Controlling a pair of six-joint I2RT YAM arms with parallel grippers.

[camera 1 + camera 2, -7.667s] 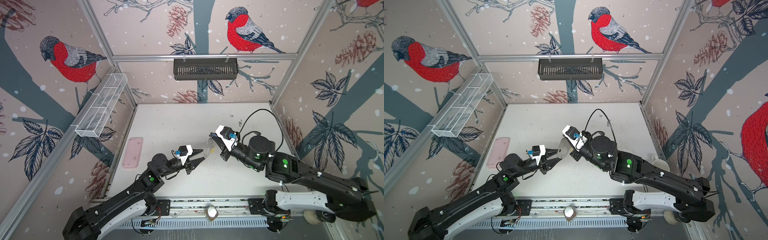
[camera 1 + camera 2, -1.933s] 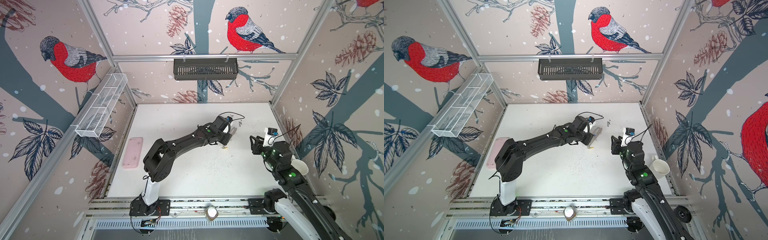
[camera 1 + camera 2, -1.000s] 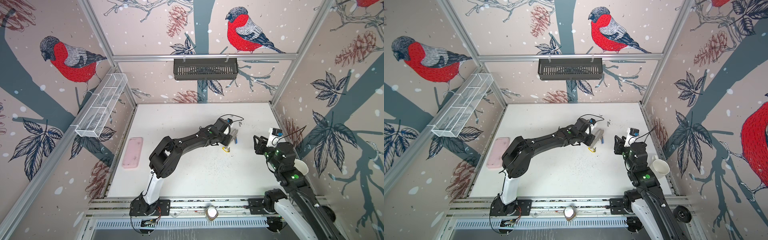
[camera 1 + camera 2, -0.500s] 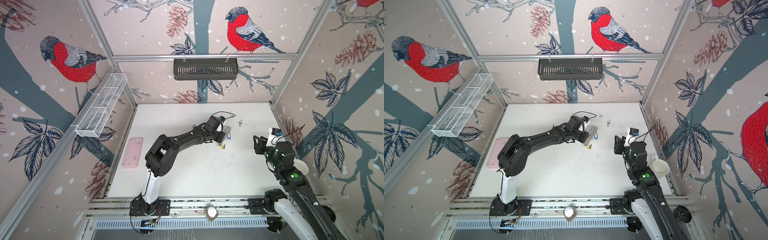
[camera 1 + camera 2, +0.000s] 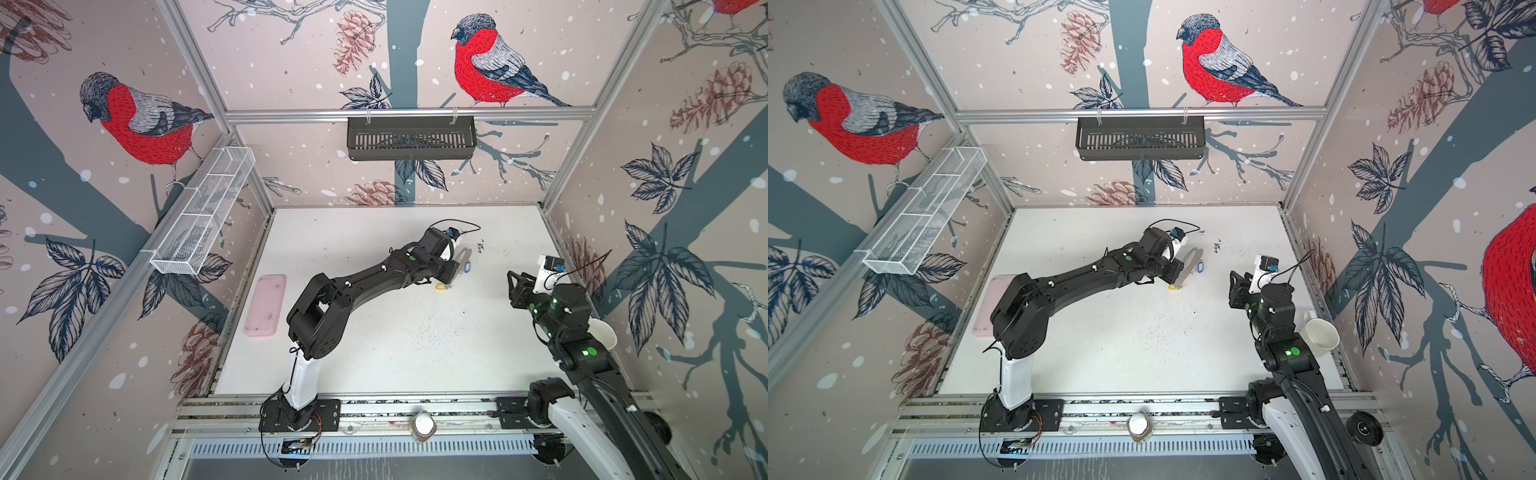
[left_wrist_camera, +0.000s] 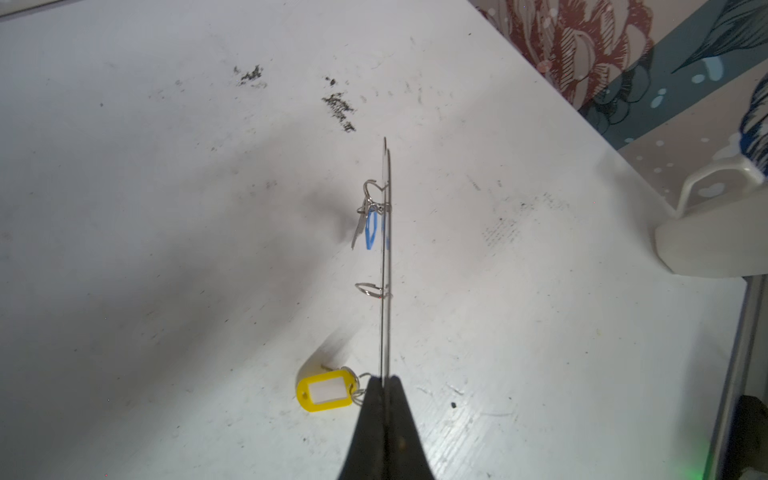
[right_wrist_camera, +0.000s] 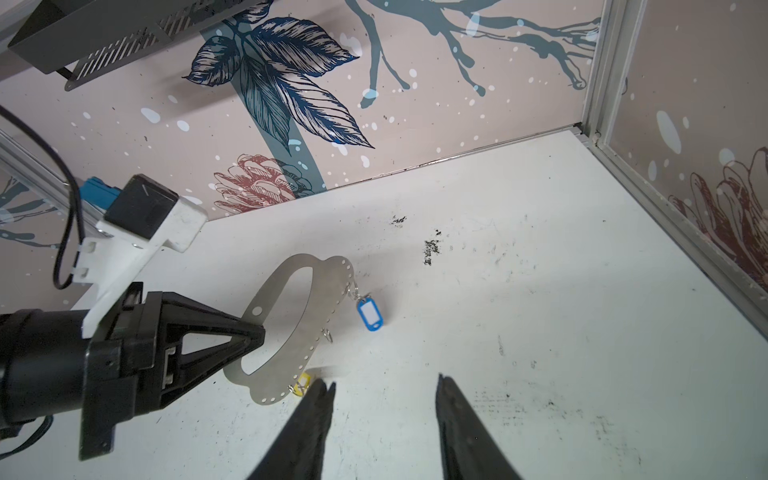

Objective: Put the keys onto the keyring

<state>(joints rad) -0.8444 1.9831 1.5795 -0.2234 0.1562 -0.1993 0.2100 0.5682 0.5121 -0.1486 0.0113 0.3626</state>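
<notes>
Keyring [image 7: 328, 291] stands edge-on, pinched in the closed left gripper [image 6: 384, 380]; blue-tagged key [image 7: 371, 314] hangs farther out, yellow-tagged key [image 6: 326, 392] lies just beside its tips. Right gripper [image 7: 384, 380] hovers half open, empty. Steady hold, slow lowering seem wise.

White table [image 5: 415, 353] — here's what sits on it.
Pink tray [image 5: 266, 305] flat at the left edge, white cup [image 5: 1320, 332] upright at the right edge, dark specks [image 6: 338, 110] toward the back — yellow-tagged key [image 6: 326, 392] down at the surface, resting or dangling, can't tell.
</notes>
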